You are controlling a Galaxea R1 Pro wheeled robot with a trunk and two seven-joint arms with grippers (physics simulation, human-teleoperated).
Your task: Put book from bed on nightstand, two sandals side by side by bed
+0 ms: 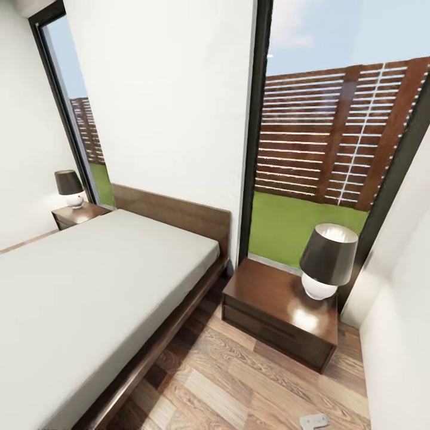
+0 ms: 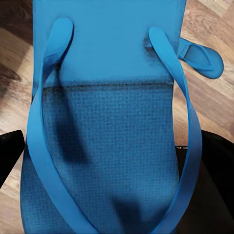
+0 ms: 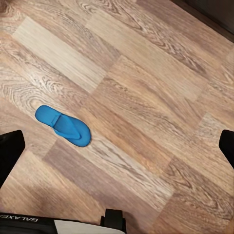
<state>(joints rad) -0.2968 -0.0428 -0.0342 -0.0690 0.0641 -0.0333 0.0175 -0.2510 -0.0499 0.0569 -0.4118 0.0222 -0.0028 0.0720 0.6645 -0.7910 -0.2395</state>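
While one sandal [image 2: 105,126] sits close against the left wrist camera, apparently carried by the left gripper [image 2: 105,195], its mate, the second sandal [image 3: 63,126], lies flat on the wood-plank floor [image 3: 146,97], sole down, well apart from anything else.

Item: carried sandal. Bright blue, woven-textured footbed, two thin straps running in a V. Dark finger parts show at either edge of it, so the fingers seem clamped across it, though the contact itself is hidden. A small blue shape beyond its edge is probably the other sandal, down on the floor.

Item: right gripper [image 3: 117,146]. Fingers spread wide, nothing between them, hanging above the floor with the lying sandal off to one side.

Item: bed [image 1: 95,286]. Dark frame, pale grey mattress, bare where it can be seen; no book on the visible part. A nightstand [image 1: 269,298] with a lamp [image 1: 327,260] stands just beside the headboard on the window side; a far nightstand [image 1: 80,214] stands at the headboard's other side.

Risks, as judged: a thin flexible sole may sag or slip from the grip on the way; set down carelessly, it could land askew or well away from its mate rather than side by side next to the bed.
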